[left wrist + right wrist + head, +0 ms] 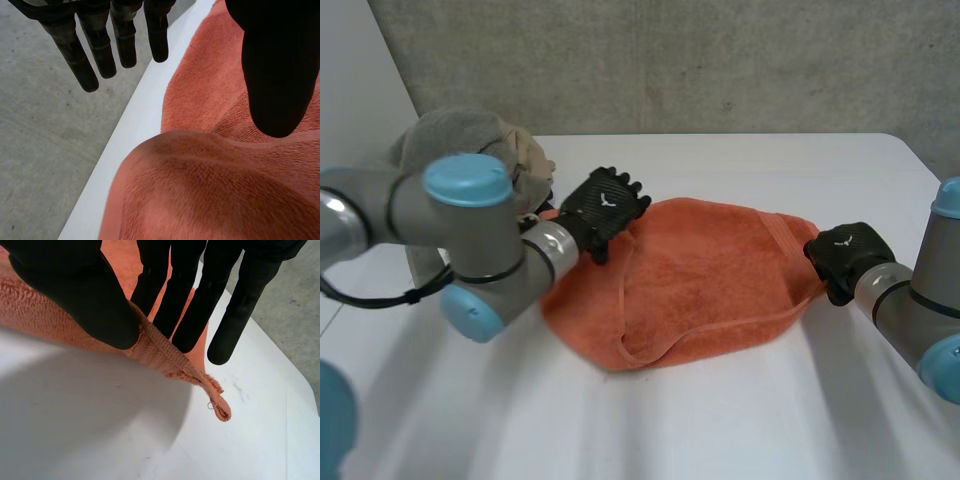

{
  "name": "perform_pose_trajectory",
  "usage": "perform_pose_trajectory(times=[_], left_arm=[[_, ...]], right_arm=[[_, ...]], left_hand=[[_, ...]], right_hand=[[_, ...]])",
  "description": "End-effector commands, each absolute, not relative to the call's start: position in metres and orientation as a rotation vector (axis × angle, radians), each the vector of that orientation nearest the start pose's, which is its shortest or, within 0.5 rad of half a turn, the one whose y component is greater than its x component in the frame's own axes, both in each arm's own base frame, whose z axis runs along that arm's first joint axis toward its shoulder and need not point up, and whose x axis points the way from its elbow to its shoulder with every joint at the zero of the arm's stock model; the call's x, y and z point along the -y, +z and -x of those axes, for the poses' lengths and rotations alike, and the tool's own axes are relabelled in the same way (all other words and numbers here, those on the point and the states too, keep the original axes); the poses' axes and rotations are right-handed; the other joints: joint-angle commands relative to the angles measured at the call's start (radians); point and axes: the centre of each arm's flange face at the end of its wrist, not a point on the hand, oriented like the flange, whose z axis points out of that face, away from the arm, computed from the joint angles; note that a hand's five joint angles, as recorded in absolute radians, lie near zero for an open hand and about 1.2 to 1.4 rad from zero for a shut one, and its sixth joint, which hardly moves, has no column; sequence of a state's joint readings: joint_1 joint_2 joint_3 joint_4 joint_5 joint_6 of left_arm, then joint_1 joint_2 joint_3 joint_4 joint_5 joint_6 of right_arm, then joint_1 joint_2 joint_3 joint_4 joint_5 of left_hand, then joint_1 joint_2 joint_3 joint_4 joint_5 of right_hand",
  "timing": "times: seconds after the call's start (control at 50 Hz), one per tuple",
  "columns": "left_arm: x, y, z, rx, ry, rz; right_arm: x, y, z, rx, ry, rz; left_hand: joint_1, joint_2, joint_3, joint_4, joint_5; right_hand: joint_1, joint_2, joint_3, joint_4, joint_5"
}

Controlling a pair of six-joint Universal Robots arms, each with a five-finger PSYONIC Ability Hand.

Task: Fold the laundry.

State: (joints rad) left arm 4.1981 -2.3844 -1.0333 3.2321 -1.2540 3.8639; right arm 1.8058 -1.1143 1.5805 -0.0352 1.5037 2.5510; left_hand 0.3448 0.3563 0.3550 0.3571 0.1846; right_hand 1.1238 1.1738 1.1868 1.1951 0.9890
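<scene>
Two robot hands work one orange towel point(710, 275), which lies bunched and loosely doubled over on the white surface point(720, 420) between them. At the towel's far corner, the left robot hand point(605, 208) hovers palm down with nothing in its grasp. Its fingers point(100, 50) hang straight and loose short of the surface's edge, and the thumb point(275, 75) is held apart above a raised hump of the cloth. Whether it touches the terry, I can't tell. Across the towel, the right robot hand point(842, 258) has a real hold! Its thumb point(75, 295) presses one side of the hemmed edge and its straight fingers point(185, 305) press the other, pinching the hem just short of its frayed corner tip, which pokes out beyond the fingertips. Behind the left arm, a heap of grey and beige laundry point(460, 135) sits near that hand.
</scene>
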Motion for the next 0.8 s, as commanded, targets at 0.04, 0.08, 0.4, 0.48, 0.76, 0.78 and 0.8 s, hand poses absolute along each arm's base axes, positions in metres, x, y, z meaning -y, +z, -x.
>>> perform_pose_trajectory(times=[0.04,0.08,0.4,0.48,0.76,0.78,0.8], left_arm=[[0.343,0.117,0.374,-1.662,-1.944,-1.691],[0.346,0.112,0.373,-1.636,-1.919,-1.691],[0.332,0.21,0.374,-1.584,-2.131,-1.362],[0.311,0.271,0.362,-1.611,-2.309,-1.218],[0.255,0.374,0.25,-1.9,-2.44,-0.69],[0.254,0.372,0.245,-1.931,-2.42,-0.677],[0.252,0.368,0.241,-1.966,-2.393,-0.67]], right_arm=[[0.301,0.155,-0.215,-2.509,-1.738,1.174],[0.301,0.155,-0.214,-2.51,-1.738,1.172],[0.321,0.172,-0.204,-2.514,-1.824,1.163],[0.322,0.2,-0.198,-2.51,-1.899,1.199],[0.29,0.388,-0.15,-2.341,-2.528,1.141],[0.288,0.391,-0.149,-2.349,-2.513,1.153],[0.283,0.396,-0.15,-2.359,-2.482,1.185]], left_hand=[[0.168,0.156,0.158,0.155,0.153],[0.253,0.241,0.243,0.241,0.238],[1.051,1.04,1.041,1.039,1.037],[1.051,1.04,1.041,1.039,1.037],[1.051,1.04,1.041,1.039,1.037],[1.051,1.04,1.041,1.039,1.037],[1.051,1.04,1.041,1.039,1.037]], right_hand=[[0.273,0.222,0.209,0.201,0.233],[0.273,0.222,0.209,0.201,0.233],[0.273,0.222,0.209,0.201,0.233],[0.273,0.222,0.209,0.201,0.233],[0.273,0.222,0.209,0.201,0.233],[0.273,0.222,0.209,0.201,0.233],[0.273,0.222,0.209,0.201,0.233]])
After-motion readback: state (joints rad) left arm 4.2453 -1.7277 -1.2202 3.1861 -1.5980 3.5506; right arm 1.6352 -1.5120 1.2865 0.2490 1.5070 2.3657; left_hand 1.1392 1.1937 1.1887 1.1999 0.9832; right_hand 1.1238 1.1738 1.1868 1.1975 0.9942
